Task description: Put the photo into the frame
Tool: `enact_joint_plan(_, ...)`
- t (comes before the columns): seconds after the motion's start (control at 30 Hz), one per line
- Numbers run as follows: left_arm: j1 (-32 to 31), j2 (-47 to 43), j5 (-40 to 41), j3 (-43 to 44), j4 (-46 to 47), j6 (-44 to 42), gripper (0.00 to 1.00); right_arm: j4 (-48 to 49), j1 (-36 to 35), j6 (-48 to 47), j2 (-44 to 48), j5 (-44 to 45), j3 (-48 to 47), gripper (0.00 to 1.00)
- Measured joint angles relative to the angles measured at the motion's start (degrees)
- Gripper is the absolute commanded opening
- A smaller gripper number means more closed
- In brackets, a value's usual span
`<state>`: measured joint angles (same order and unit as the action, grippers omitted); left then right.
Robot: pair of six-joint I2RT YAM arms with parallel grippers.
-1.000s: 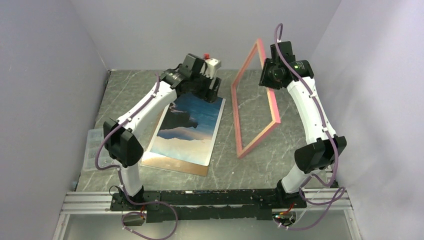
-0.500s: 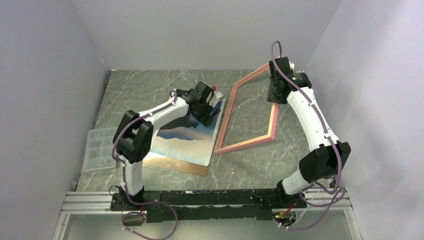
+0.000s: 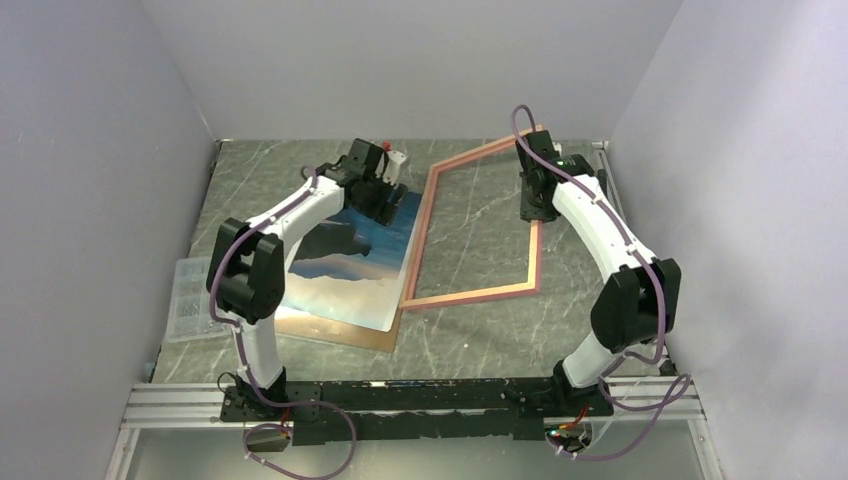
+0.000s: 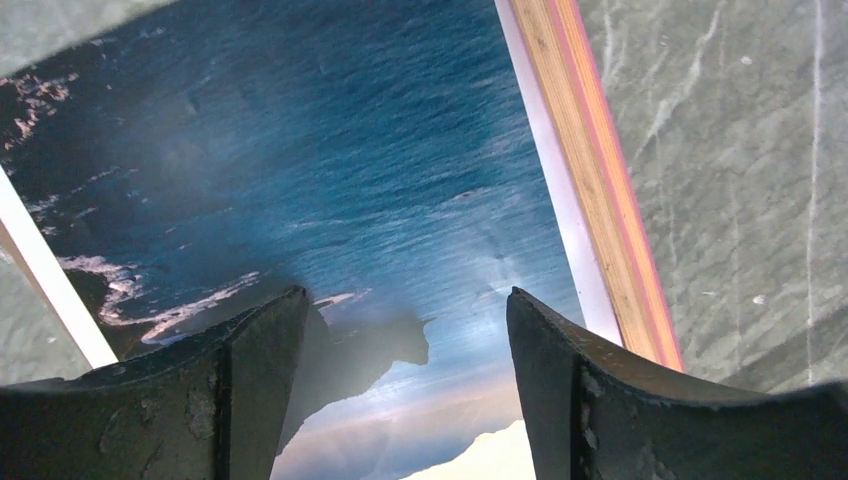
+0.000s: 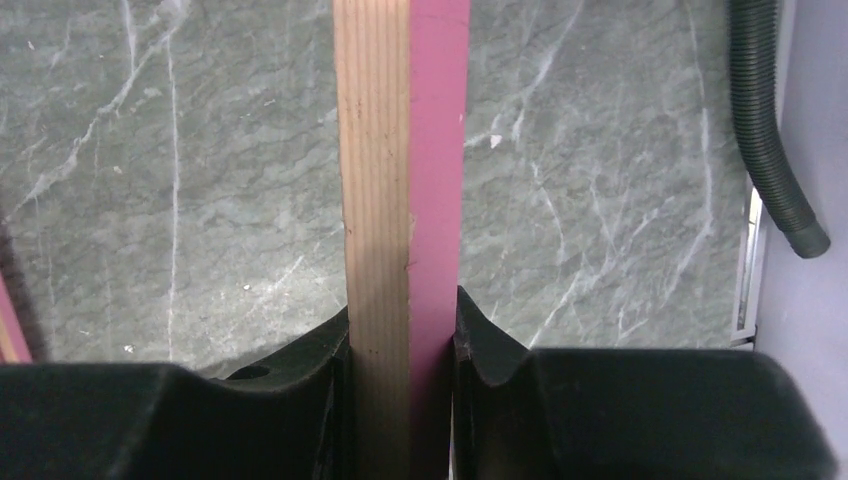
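Frame (image 3: 470, 297) lowered leftward | right gripper (image 5: 400, 345) clamps it | photo (image 3: 355, 265) seemingly touching

photo (image 3: 362, 282) 1 | frame (image 3: 470, 297) 1 | backing board (image 3: 350, 338) 1 | clear box (image 3: 190, 296) 1

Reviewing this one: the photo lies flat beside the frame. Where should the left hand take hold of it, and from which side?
Probably the far-left edge, approached from the left. The photo is thin and flat on the brown board, so a pinch from above finds nothing; a rail of the frame lies along its right edge, while the left border has bare table beside it.
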<state>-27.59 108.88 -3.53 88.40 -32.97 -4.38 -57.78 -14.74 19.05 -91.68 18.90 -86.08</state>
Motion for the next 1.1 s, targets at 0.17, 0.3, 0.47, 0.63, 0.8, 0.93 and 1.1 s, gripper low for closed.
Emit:
enact_joint_plan(0.17,2.8,-1.5,-0.1,-0.8,0.2,-0.5,0.79,1.7,-0.9,-0.1,-3.1,0.0,0.3,0.24)
enact_joint_plan(0.3,3.4,-1.7,-1.0,-2.9,0.7,-1.0,0.8,1.6,-0.8,-0.2,-4.8,1.6,0.5,0.28)
enact_joint_plan(0.47,1.8,-1.4,-1.8,-6.9,1.0,-2.4,0.78,2.0,0.0,0.5,-5.6,2.3,2.5,0.28)
enact_joint_plan(0.63,-0.6,-1.1,-3.0,-9.5,2.8,-3.8,0.75,3.1,0.5,1.6,-8.0,3.2,5.0,0.28)
enact_joint_plan(0.8,-1.4,0.0,-3.1,-10.1,4.9,-5.7,0.71,5.4,0.5,4.1,-9.2,4.9,9.7,0.28)
enact_joint_plan(0.93,-1.3,2.1,-2.1,-10.8,7.0,-7.3,0.67,5.8,0.4,5.5,-10.2,7.0,11.2,0.28)
enact_joint_plan(1.1,-1.7,2.9,-0.5,-12.6,10.3,-8.8,0.67,7.3,0.4,7.0,-10.5,7.8,13.4,0.29)
